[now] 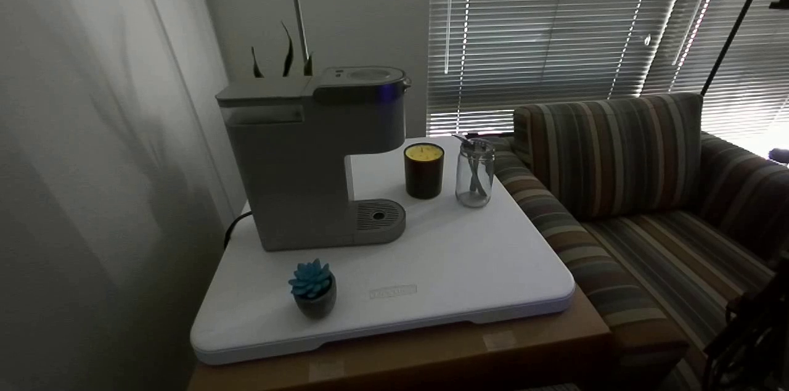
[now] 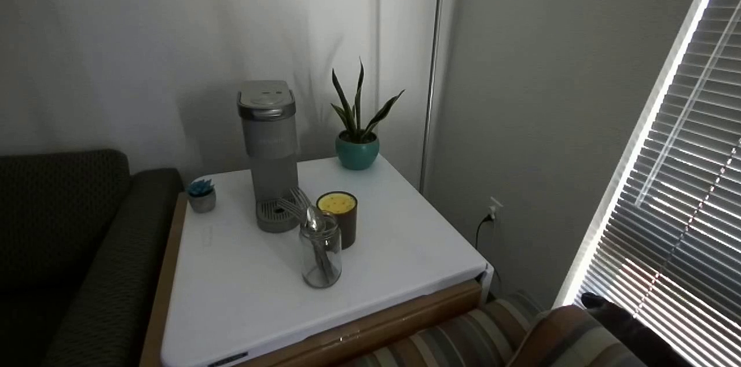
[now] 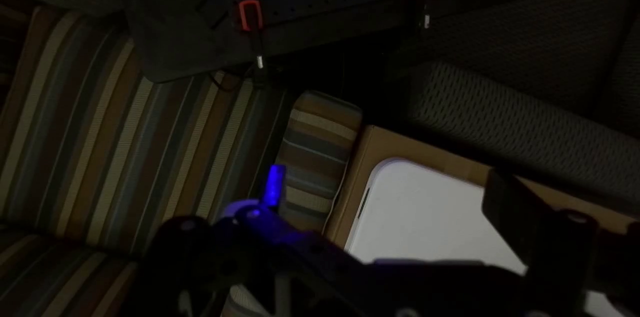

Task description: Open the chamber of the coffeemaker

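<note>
In both exterior views the chamber [image 1: 370, 74] of the coffeemaker [image 1: 296, 181] lies flat and closed, so I judge that the work is only at its beginning: the opening is not yet done, and what is left is to reach the machine, to catch the handle [image 2: 269, 113] at its front, and to raise the chamber. The coffeemaker stands upright on the surface [image 1: 487, 267], close to the edge along the wall [image 1: 105, 206], between the corner where the plant [image 2: 357, 153] stands and the edge which has the succulent [image 1: 314, 298] near it. The gripper [image 3: 385, 184] is released: its jaws are wide apart, and I see nothing held between them. Only the wrist view shows it clearly, together with a corner of the surface and the striped chair [image 3: 165, 137]; neither the coffeemaker nor the chamber appears there, so I think some travel must come first. In an exterior view the drip base [image 1: 380, 218] is seen without cover, but the plant gives only its leaf tips behind the machine. In an exterior view the whole plant is visible, while the cutlery [image 2: 313, 219] in the jar [image 2: 321, 268] partly hides the drip base.
</note>
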